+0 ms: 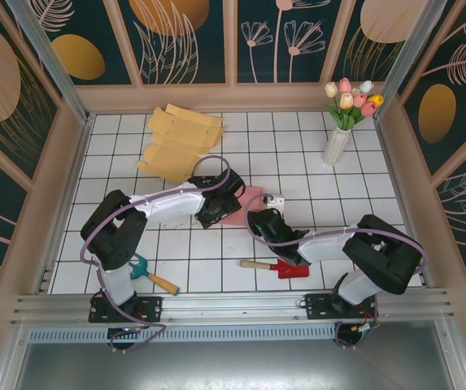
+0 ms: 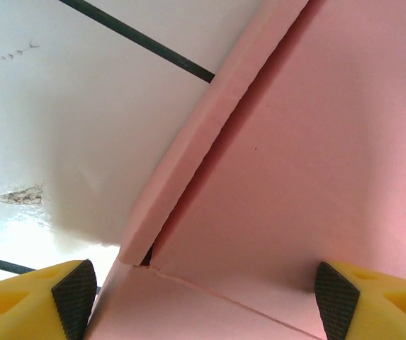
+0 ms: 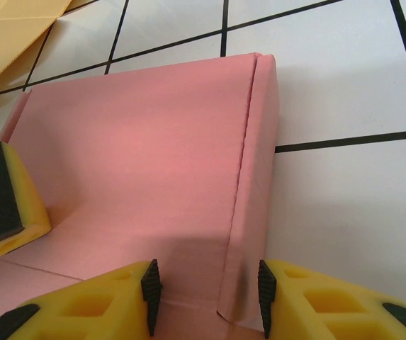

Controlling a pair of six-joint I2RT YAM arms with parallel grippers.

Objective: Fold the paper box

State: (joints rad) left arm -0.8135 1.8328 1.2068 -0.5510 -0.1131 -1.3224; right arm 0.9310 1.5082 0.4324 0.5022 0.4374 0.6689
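– Paper box (image 1: 247, 207): pink, lying mid-bench (image 1: 298, 138) between both tools. Handling?
– Looks light and thin, stiff only across its panels. Probably bends readily at the scored creases (image 2: 217, 292) and dents under a hard squeeze. Likely slides on the glossy surface unless pinned.
– Where to take hold?
– By the raised side wall (image 3: 249, 198), close to its fold. Meanwhile press the flat panel (image 3: 132, 156) down.
– Tools?
– Left tool (image 2: 206, 297) spread wide, low over the panel, next to a raised flap (image 2: 203, 142). Right tool (image 3: 206, 290) half spread, astride the near end of the side wall, not visibly pinching it.
– Anything in the way?
– Stack of yellow flat blanks (image 1: 180, 142) just behind the box, near enough to snag. Bare tiles beside its right edge. Red-headed implement (image 1: 277, 266) at the near right, teal-headed one (image 1: 153, 276) at the near left. Vase of tulips (image 1: 336, 148) well apart, back right.
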